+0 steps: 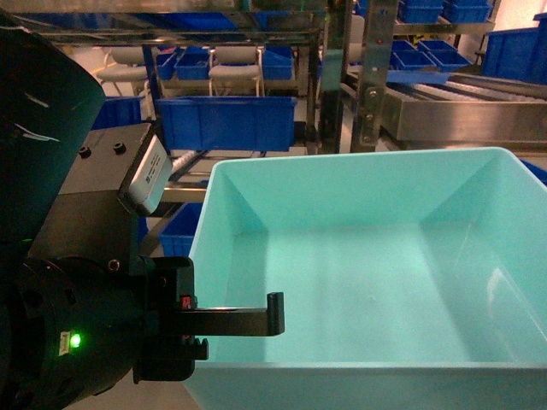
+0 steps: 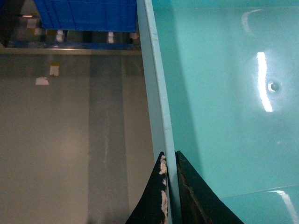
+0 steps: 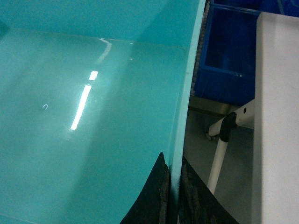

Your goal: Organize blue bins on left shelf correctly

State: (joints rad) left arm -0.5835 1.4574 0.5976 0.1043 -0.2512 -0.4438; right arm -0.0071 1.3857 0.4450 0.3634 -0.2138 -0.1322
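Left gripper [image 2: 170,191] clamps the left wall of a pale turquoise bin [image 1: 359,256], and the right gripper [image 3: 172,196] clamps its right wall. Smooth, glossy and empty, the bin is held between both arms, in front of the steel shelf [image 1: 342,77] with royal-blue bins [image 1: 226,120].

The left arm [image 1: 60,256] is matte black, rounded housings with small screws, a green light [image 1: 75,341] near its base and a grey labelled box [image 1: 147,178] on top. Its gripper [image 1: 235,320] has black fingers [image 2: 191,196], one pad frayed white.
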